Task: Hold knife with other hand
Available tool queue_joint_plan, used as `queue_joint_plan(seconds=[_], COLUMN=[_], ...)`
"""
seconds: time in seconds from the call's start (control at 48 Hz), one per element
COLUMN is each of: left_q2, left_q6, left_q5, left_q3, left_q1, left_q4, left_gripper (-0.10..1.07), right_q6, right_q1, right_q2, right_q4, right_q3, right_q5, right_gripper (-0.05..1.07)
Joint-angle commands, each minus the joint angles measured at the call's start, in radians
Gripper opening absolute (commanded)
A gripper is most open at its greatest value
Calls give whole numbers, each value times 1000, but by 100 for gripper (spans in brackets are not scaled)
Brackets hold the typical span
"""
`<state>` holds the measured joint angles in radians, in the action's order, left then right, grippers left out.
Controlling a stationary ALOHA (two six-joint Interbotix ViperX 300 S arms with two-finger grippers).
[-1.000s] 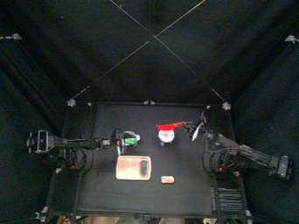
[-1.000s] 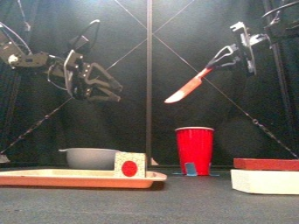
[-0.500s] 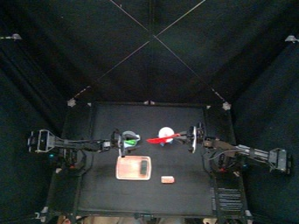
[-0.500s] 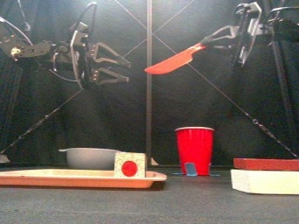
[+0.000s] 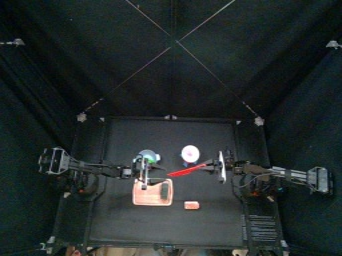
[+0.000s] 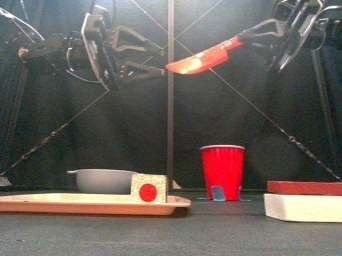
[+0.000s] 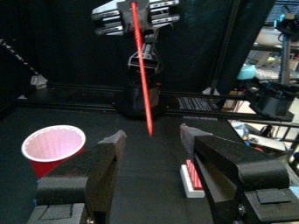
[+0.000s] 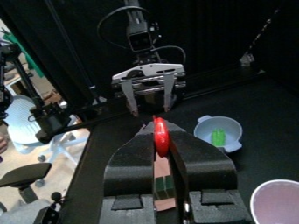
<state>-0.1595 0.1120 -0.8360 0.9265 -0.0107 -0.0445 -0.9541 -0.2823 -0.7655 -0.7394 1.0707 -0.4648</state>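
**Inspector A:** Front view: the right gripper (image 6: 274,30) runs off the picture's top edge, and its grasp on the knife (image 6: 205,57) sits in dark, tangled shapes. The left gripper (image 6: 134,55) is just below the top edge.

**Inspector B:** In the top view the knife (image 5: 187,172) is a thin red streak, with its paler end too small to make out. Right wrist view: the handle shows between the jaws and the blade is barely visible.

**Inspector A:** Left wrist view: the red cup (image 7: 54,147) is partly covered by one jaw. A small red-and-white object (image 7: 191,174) between the jaws cannot be identified.
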Motion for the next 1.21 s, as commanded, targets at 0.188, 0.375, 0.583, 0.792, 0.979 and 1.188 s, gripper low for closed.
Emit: queue_joint_plan(seconds=[0.188,0.375,0.583,0.792,0.979,1.188], left_q2=[41,71,107,120,123,124], left_q6=[-3,-3,-3,-3,-3,-3], left_q5=[-20,-34,-60,-80,-81,-81], left_q3=[-71,-87,-86,-87,-91,-97], left_q1=[11,9,9,9,9,9], left_q4=[20,49,81,83,83,81], left_gripper=[90,89,89,86,77,64], right_q6=[2,9,21,21,21,21], right_q1=[3,-2,-2,-2,-2,-2], right_q2=[6,5,6,6,6,6], right_q4=[-2,5,14,14,15,15], right_q3=[-14,-18,-17,-17,-17,-17], right_q5=[-15,-15,-15,-15,-15,-15], right_gripper=[42,42,42,42,42,42])
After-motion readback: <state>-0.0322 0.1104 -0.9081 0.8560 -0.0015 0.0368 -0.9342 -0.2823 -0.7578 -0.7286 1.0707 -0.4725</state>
